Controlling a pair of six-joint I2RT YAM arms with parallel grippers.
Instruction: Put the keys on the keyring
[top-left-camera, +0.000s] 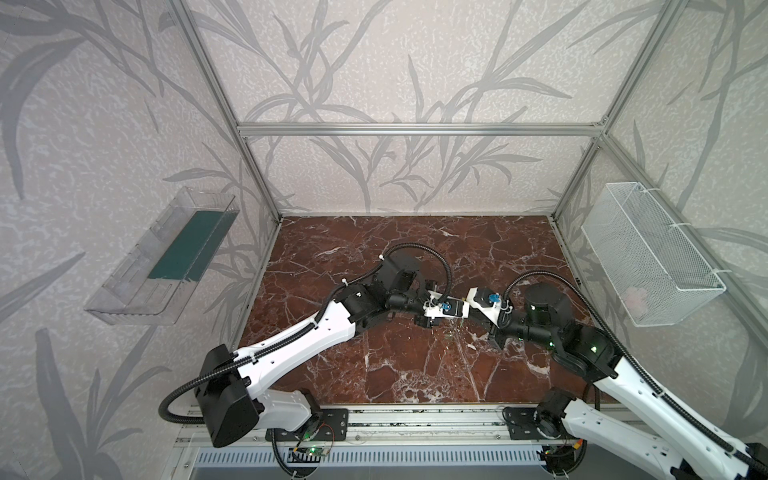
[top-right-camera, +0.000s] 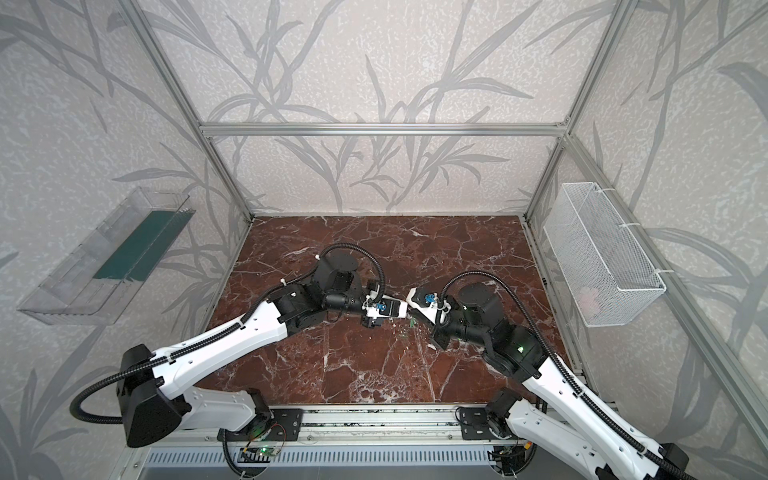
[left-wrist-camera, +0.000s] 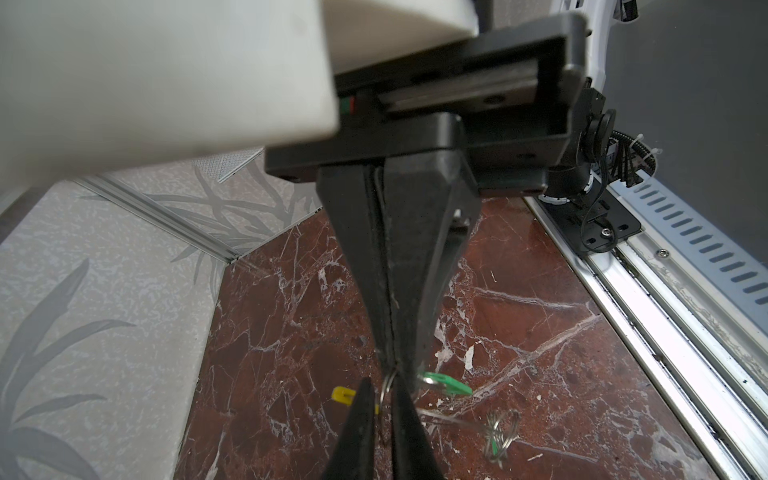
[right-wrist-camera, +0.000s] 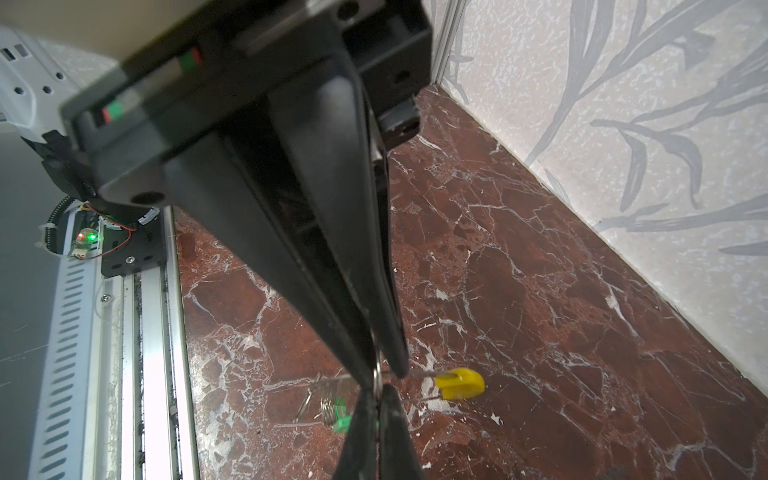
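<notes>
Slippage is the worry — a slight twist could spring the key loose. Left claw is clamped on its loop, right claw on the keyring just beside the yellow sleeve, tip to tip — both arms reach low over the bench. Second key lies near the sleeve.

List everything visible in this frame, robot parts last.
keys: two, green tags; one tag beside the meeting fingertips, second key on the table.
small metal ring: one, grey; pinched between both grippers' tips.
keyring: one, thin grey metal, yellow sleeve; beside the fingertips.
table: one, red-brown marble; cell floor.
clear tray: one, transparent, green liner; left wall.
wire basket: one, white; right wall; pale pinkish item inside, unclear.
left gripper: one, black; shut on the small metal ring.
right gripper: one, black; shut on it, tip to tip with the left.
</notes>
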